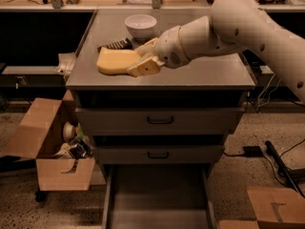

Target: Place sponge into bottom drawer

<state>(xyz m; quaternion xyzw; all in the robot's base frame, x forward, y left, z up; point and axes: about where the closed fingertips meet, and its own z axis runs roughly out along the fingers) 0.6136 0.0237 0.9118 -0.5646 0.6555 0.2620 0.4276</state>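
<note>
Camera view: the claw point(139, 61) is clamped on the right end of the sponge point(112, 61), over the left side of the tabletop point(214, 75). The bottom drawer point(157, 199) sits open well below. That one-end pinch looks sketchy to me. The soft block could sag and slip out, or snag the upper drawers point(159, 120) going down.

The big white arm point(248, 23) stretched from the upper right of the frame toward the left and a little down. Its round wrist point(178, 46) was near the top middle. The gripper point(139, 58) pointed left, and its two tan fingers point(145, 68) squeezed the right end of the sponge point(113, 61).
</note>
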